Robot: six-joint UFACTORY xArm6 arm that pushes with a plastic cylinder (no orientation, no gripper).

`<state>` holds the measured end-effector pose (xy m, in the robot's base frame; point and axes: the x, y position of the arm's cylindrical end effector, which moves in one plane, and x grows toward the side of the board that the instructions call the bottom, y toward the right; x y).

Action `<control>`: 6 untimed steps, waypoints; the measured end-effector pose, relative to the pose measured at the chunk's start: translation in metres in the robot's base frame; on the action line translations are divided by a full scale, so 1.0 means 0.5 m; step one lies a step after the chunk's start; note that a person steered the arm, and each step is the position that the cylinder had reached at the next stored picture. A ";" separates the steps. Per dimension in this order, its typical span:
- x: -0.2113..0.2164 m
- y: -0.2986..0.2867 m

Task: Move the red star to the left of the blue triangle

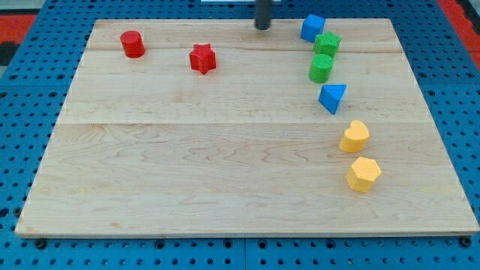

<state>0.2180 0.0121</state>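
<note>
The red star [202, 58] lies on the wooden board [187, 165] at the upper left of centre. The blue triangle [332, 97] lies at the right of centre, well to the right of the star and a little lower. My tip [262, 27] is at the view's top edge of the board, up and to the right of the red star and apart from it, and to the left of the blue cube [312, 28].
A red cylinder [133, 43] stands at the upper left. A green star [327, 44] and a green cylinder [321, 67] sit between the blue cube and the blue triangle. A yellow heart [355, 136] and a yellow hexagon [364, 174] lie below the triangle.
</note>
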 end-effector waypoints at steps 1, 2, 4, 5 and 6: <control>0.074 -0.026; 0.057 -0.079; 0.151 -0.175; 0.269 -0.127; 0.344 -0.063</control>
